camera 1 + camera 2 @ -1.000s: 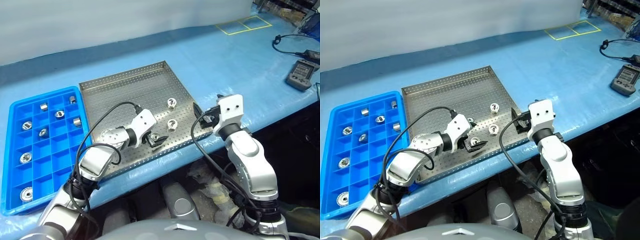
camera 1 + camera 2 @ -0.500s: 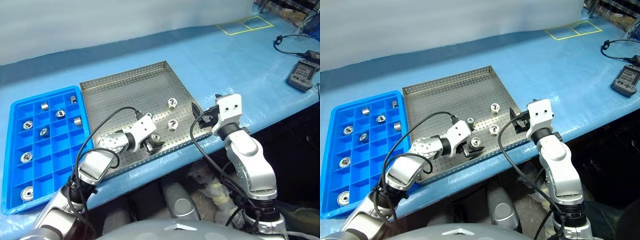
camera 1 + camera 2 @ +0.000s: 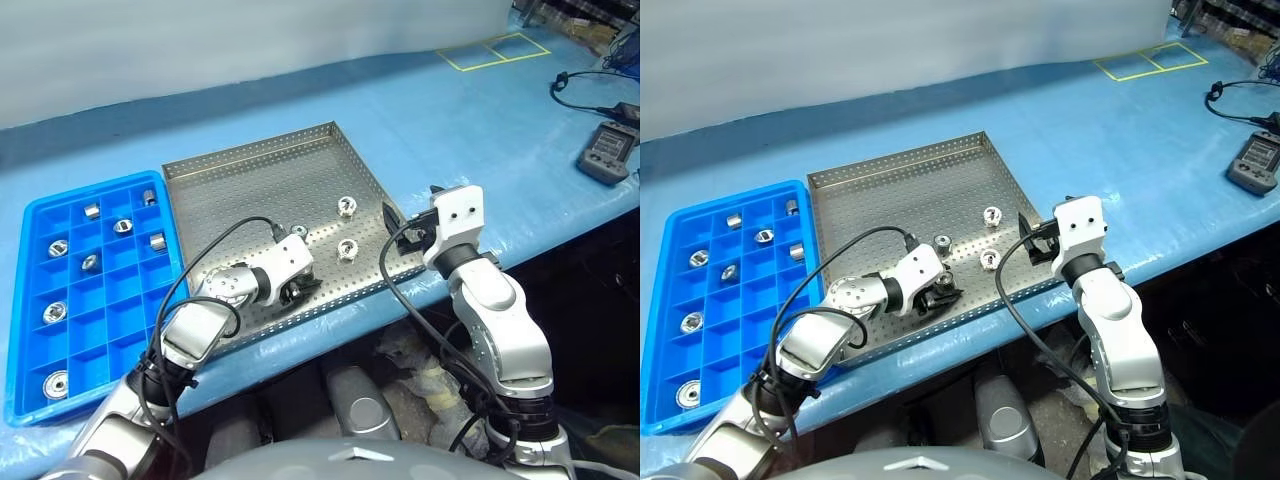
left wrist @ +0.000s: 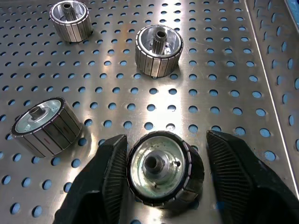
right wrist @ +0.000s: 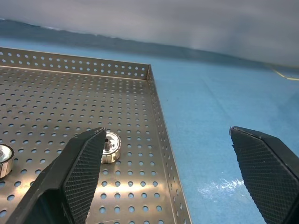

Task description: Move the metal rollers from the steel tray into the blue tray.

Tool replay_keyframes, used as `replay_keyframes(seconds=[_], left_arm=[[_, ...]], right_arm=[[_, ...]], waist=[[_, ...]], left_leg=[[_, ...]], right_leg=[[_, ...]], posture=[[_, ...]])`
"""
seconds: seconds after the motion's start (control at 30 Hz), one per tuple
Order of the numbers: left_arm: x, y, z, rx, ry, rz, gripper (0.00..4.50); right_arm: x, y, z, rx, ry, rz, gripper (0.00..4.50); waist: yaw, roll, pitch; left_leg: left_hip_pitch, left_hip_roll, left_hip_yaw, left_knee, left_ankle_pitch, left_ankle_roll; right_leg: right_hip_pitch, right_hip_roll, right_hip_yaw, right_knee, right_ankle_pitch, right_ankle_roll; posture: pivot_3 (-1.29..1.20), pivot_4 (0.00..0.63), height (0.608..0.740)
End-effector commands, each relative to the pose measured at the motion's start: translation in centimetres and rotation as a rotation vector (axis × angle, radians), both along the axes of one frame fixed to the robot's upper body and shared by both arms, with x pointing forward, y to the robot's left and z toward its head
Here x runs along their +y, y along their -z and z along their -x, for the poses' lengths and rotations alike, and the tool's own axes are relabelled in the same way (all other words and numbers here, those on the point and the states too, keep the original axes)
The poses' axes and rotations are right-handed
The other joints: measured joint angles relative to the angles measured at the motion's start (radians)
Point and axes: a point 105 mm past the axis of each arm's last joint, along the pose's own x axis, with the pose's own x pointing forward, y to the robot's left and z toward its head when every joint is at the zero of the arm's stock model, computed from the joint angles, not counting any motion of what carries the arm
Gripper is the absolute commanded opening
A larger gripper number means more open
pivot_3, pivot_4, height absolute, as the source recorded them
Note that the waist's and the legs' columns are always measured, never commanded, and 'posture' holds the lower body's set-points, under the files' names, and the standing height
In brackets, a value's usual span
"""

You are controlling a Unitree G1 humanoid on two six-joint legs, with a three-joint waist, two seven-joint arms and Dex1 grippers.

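Note:
The steel tray [image 3: 240, 190] lies on the blue table cover, and three loose metal rollers [image 3: 347, 248] rest on its perforated bottom. Low over the tray's near part, my left gripper [image 3: 298, 290] is closing on a fourth roller [image 4: 161, 168], which still sits on the tray with a finger on each side. The blue tray [image 3: 110, 320] lies left of the steel tray, with several rollers [image 3: 123, 226] in its compartments. My right gripper [image 3: 402, 232] hovers open at the steel tray's right rim, holding nothing.
A grey handheld device [image 3: 607, 150] and a black cable [image 3: 575, 85] lie at the far right of the table. Yellow tape squares [image 3: 495, 47] mark the far right corner. The table's front edge runs just below both trays.
My left gripper sank onto the roller near the tray's front and its fingers began to close from wide open around it. The right arm stayed still.

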Motion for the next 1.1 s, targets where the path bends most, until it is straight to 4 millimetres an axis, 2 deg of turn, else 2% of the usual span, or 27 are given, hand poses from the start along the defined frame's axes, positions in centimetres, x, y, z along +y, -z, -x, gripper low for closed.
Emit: replay_keyframes(seconds=[0.03,0.3,0.37,0.53,0.63,0.73,0.8,0.9,1.0,1.1], left_arm=[[0.0,-0.7,-0.3,-0.033,-0.019,0.014,2.10],[0.3,-0.8,-0.3,-0.035,-0.033,0.020,2.10],[0.4,-1.3,-0.5,-0.048,-0.052,0.054,2.10],[1.9,-5.5,-0.8,-0.089,-0.148,0.292,2.10],[4.5,-8.3,-0.7,-0.146,-0.213,0.394,2.10],[7.9,-9.7,-0.6,-0.216,-0.325,0.346,2.10],[10.0,-9.7,-0.2,-0.247,-0.409,0.248,2.10],[13.3,-8.4,1.0,-0.239,-0.530,0.046,2.10],[14.9,-8.5,2.4,-0.233,-0.596,-0.002,2.10],[16.5,-9.8,3.8,-0.271,-0.660,-0.027,2.10]], right_arm=[[0.2,-1.3,0.0,-0.053,-0.009,-0.006,4.50],[0.4,-1.4,-0.2,-0.055,-0.017,-0.006,4.50],[0.4,-1.3,-0.2,-0.054,-0.021,-0.006,4.50],[1.2,-1.2,-0.2,-0.049,-0.066,-0.004,4.50],[2.5,-1.1,-0.2,-0.043,-0.146,0.008,4.50],[3.7,-1.0,-0.2,-0.037,-0.211,0.015,4.50],[4.0,-1.0,-0.3,-0.033,-0.229,0.017,4.50],[4.5,-0.9,-0.5,-0.025,-0.257,0.018,4.50],[5.1,-0.7,-0.7,-0.016,-0.290,0.019,4.50],[5.8,-0.7,-1.0,-0.009,-0.324,0.020,4.50]], waist=[[0.003,0.000,0.000],[0.010,0.000,0.000],[0.011,0.000,0.000],[0.019,0.000,0.000],[0.025,0.000,0.000],[0.033,0.000,0.000],[0.042,0.000,0.000],[0.061,0.000,0.000],[0.094,-0.001,0.001],[0.138,-0.001,0.001]], left_leg=[[0.000,0.000,0.000,0.000,0.000,0.000],[0.000,0.000,0.000,0.000,0.000,0.000],[0.000,0.000,0.000,0.000,0.000,0.000],[-0.002,0.000,0.000,0.000,0.000,0.000],[-0.002,0.001,0.001,0.000,0.000,0.000],[-0.001,0.001,0.001,0.000,0.000,0.000],[-0.001,0.001,0.001,0.000,0.000,0.000],[-0.001,0.000,0.001,-0.001,0.000,0.000],[-0.003,0.000,0.001,-0.001,0.000,0.000],[-0.005,0.000,0.001,-0.001,0.000,0.000]], right_leg=[[0.000,0.000,0.000,0.000,0.000,0.000],[0.000,0.000,0.000,0.000,0.000,0.000],[0.000,0.000,0.000,0.000,0.000,0.000],[-0.002,0.000,0.000,0.000,0.001,0.001],[-0.003,0.000,0.001,0.001,0.001,0.001],[-0.003,0.001,0.001,0.001,0.001,0.001],[-0.002,0.001,0.001,0.001,0.001,0.001],[-0.003,0.001,0.001,0.001,0.001,0.001],[-0.005,0.000,0.001,0.001,0.001,0.000],[-0.007,0.000,0.000,0.001,0.001,0.000]], posture=[[-0.41,0.150,0.740],[-0.39,0.150,0.740],[-0.39,0.150,0.740],[-0.37,0.150,0.740],[-0.34,0.150,0.740],[-0.30,0.150,0.740],[-0.27,0.150,0.740],[-0.23,0.150,0.740],[-0.19,0.150,0.740],[-0.14,0.150,0.740]])
